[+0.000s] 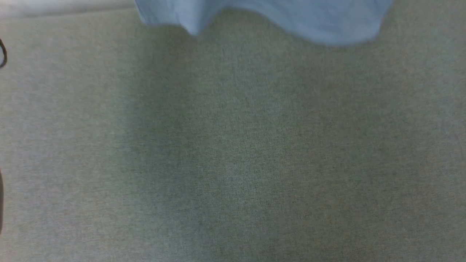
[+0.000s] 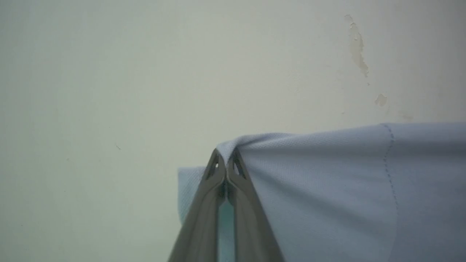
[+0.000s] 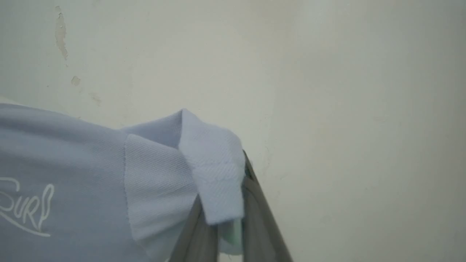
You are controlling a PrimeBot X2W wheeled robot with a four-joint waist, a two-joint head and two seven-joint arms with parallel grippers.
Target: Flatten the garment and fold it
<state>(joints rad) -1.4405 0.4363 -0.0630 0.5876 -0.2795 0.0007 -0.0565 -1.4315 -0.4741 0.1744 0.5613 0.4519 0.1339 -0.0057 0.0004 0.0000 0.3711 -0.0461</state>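
From your head view, the garment (image 1: 291,18) sits at 12 o'clock above the bench (image 1: 233,153). Your left end effector (image 2: 226,160) pinches its edge, with cloth running toward 3 o'clock. Your right end effector (image 3: 233,167) grips a sleeve, with cloth running toward 9 o'clock. The wall (image 2: 145,72) lies behind both.

A grey-green woven surface (image 1: 233,153) spreads near to far under soft light, darker through its middle, with a pale strip (image 1: 65,7) at its far left edge, and the off-white wall (image 2: 145,72) shows patches of flaked paint (image 2: 358,51).
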